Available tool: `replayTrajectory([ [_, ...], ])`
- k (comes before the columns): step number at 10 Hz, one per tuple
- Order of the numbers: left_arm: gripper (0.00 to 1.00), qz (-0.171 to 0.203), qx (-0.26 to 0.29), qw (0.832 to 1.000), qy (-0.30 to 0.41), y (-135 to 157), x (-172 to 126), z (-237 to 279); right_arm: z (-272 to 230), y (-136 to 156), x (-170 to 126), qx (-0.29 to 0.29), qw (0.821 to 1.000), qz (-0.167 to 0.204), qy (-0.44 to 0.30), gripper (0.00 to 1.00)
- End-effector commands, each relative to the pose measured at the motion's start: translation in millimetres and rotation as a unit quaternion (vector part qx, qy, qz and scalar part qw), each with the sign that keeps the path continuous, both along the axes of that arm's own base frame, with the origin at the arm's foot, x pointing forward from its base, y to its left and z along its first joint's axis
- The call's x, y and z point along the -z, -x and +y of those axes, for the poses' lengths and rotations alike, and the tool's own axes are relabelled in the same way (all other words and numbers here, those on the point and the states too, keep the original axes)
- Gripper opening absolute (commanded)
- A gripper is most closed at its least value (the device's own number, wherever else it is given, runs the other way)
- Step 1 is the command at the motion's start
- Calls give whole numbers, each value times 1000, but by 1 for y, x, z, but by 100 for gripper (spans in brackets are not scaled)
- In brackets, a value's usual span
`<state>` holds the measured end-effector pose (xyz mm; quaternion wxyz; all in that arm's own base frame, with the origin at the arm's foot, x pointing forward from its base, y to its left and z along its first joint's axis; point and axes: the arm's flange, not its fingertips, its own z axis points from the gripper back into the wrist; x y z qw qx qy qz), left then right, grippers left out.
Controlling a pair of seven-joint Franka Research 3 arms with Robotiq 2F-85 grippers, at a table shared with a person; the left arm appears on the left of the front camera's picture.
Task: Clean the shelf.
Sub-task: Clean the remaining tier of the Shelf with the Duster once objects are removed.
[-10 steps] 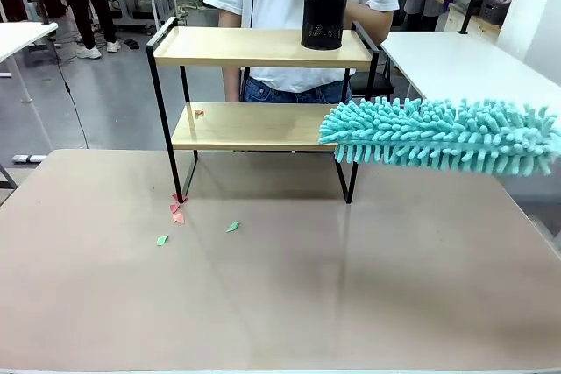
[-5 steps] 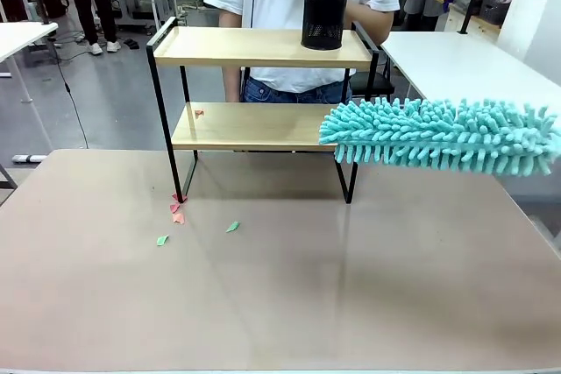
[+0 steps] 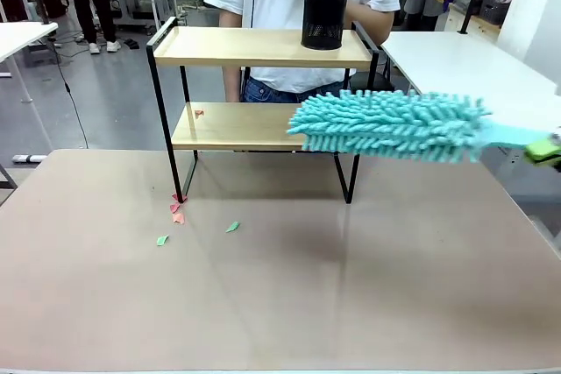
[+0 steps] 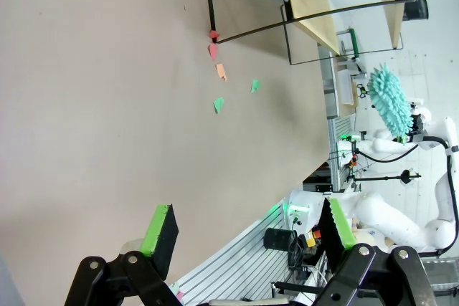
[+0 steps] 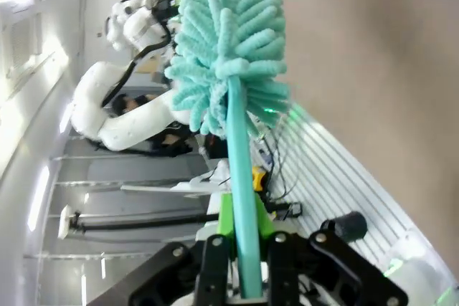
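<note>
Leftward since a second ago, the teal duster now has its tip before the right end of the shelf.
Right gripper clamps the duster's handle; left gripper hangs, fingers apart, over the table. Shelf stands far-centre, paper scraps by its left foot; the near half lies open.

**Shelf standing upright on the far part of my table**

The shelf is standing upright on its thin black frame, across the tan table from me. Its two light wooden boards are lying level, one above the other. Black rails are rising at both ends of the top board. A small reddish scrap is sitting near the left end of the lower board (its right end is hiding behind the teal duster). My left wrist camera is showing the shelf sideways.
</note>
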<state>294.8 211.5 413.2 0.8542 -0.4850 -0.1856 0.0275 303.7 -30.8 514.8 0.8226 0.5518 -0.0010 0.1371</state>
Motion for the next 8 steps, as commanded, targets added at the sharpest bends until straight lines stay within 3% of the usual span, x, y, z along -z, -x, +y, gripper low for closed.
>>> replayTrajectory([
  [1,100,-18,2,1000,9,-2,0,0,54,-3,-1,38,998,-31,40,12],
  [3,100,-18,2,1000,9,-2,0,0,103,-17,-6,64,993,-50,83,12],
  [4,100,-18,2,1000,9,-2,0,0,131,-26,-10,104,982,-92,130,12],
  [6,100,-18,2,1000,9,-2,0,0,179,-42,-18,79,980,-117,143,12],
  [7,100,-18,2,1000,9,-2,0,0,199,-52,-20,81,977,-116,159,4],
  [8,100,-18,2,1000,9,-2,0,0,219,-64,-20,94,972,-136,169,4],
])
